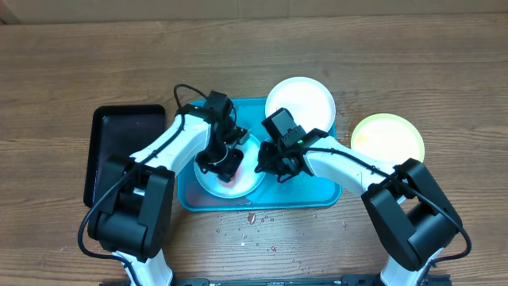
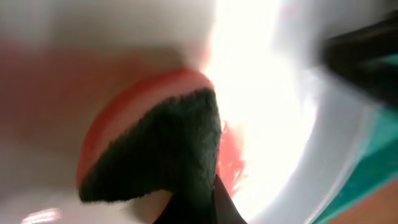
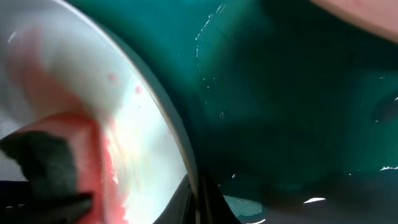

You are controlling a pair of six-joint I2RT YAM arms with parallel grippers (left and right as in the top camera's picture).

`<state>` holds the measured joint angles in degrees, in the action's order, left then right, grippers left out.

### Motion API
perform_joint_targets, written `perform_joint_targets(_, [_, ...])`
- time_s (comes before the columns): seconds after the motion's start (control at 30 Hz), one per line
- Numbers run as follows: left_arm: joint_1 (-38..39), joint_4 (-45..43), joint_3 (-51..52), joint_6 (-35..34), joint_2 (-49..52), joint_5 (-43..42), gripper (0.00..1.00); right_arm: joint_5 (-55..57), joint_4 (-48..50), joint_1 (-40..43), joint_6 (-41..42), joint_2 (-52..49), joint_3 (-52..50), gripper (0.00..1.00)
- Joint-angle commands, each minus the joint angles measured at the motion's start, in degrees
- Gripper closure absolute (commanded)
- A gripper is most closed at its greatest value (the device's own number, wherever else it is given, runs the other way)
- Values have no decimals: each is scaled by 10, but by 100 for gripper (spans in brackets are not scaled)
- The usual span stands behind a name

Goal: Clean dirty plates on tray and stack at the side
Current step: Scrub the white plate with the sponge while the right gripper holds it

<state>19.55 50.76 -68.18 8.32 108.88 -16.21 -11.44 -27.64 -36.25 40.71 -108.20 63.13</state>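
Observation:
A white plate [image 1: 213, 179] with red sauce smears lies on the turquoise tray [image 1: 317, 195], front left. My left gripper [image 1: 228, 161] is shut on a red sponge with a dark green scouring face [image 2: 155, 149] and presses it on this plate [image 2: 292, 124] beside a red smear. My right gripper [image 1: 266, 164] is shut on the plate's right rim [image 3: 186, 155]; the rim sits between its fingers [image 3: 199, 199]. A second white plate [image 1: 299, 103] lies at the tray's back right. The plate with the yellow-green rim [image 1: 387, 137] stands on the table to the right of the tray.
A narrow black tray [image 1: 127, 151] lies to the left of the turquoise tray. Small red sauce spots [image 1: 250, 218] dot the wooden table in front of the tray. The tray floor [image 3: 280, 93] looks wet.

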Motion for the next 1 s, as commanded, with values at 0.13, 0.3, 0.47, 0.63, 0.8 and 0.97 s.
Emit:
perform_joint_targets(0.13, [7, -111, 5, 36, 7, -45, 96, 6, -1, 3, 9, -7, 3, 96])
perform_joint_targets(0.3, [7, -154, 5, -173, 7, 251, 96, 6, -1, 3, 9, -7, 3, 96])
perform_joint_targets(0.47, [7, -106, 5, -310, 7, 422, 96, 7, -1, 3, 9, -7, 3, 96])
perform_joint_targets(0.63, [7, -29, 5, -289, 7, 290, 96, 7, 0, 3, 9, -7, 3, 96])
perform_joint_targets(0.8, [7, 9, 5, -140, 7, 37, 96, 7, 2, 3, 9, -7, 3, 96])
perform_joint_targets(0.97, [7, -33, 5, -53, 7, -87, 96, 7, 1, 3, 9, -7, 3, 96])
